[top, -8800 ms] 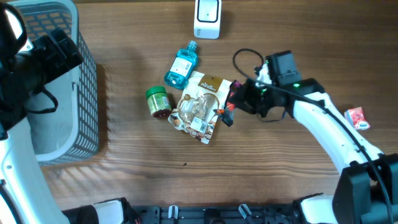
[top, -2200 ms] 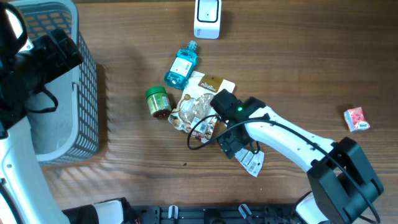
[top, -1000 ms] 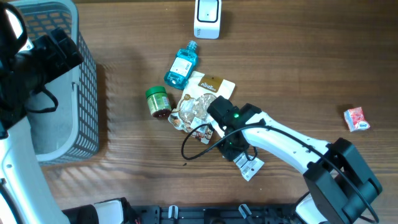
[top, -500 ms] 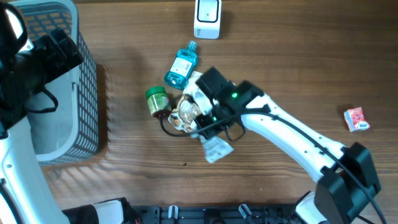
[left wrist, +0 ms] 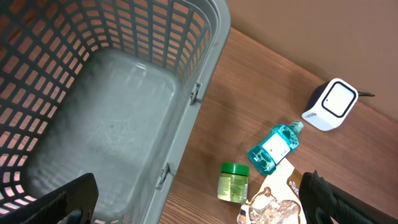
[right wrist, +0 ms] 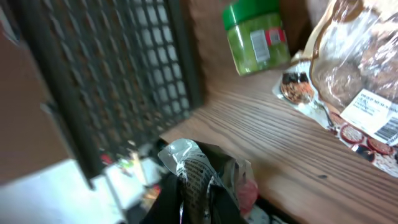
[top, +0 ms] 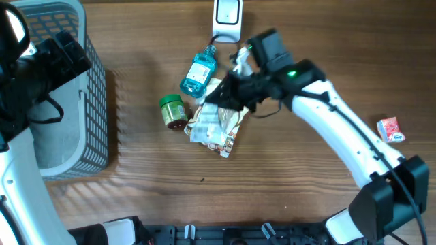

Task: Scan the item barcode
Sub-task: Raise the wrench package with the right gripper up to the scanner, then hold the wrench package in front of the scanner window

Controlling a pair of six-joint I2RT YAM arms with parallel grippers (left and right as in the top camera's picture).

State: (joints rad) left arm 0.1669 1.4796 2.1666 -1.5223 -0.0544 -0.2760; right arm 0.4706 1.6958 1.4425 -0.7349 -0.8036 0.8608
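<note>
My right gripper (right wrist: pixel 200 198) is shut on a small crinkled packet (right wrist: pixel 194 167) with silver foil, black print and a red patch. In the overhead view the right gripper (top: pixel 228 92) hangs above the snack bag (top: pixel 216 126), just in front of the white scanner box (top: pixel 227 20); the packet shows plainly there. The scanner (left wrist: pixel 329 104) also shows in the left wrist view. My left gripper (left wrist: pixel 199 208) is open with nothing between its fingers, high over the grey basket (left wrist: pixel 124 93).
A blue bottle (top: pixel 198 71), a green-lidded jar (top: pixel 173 111) and the snack bag lie together mid-table. A small red packet (top: pixel 390 129) lies far right. The basket (top: pixel 92 116) fills the left side. The jar (right wrist: pixel 255 37) and basket wall (right wrist: pixel 124 68) show in the right wrist view.
The right gripper has carried the packet from the table's front middle, over the snack bag, up toward the scanner, turning its wrist. The left arm has not moved.
</note>
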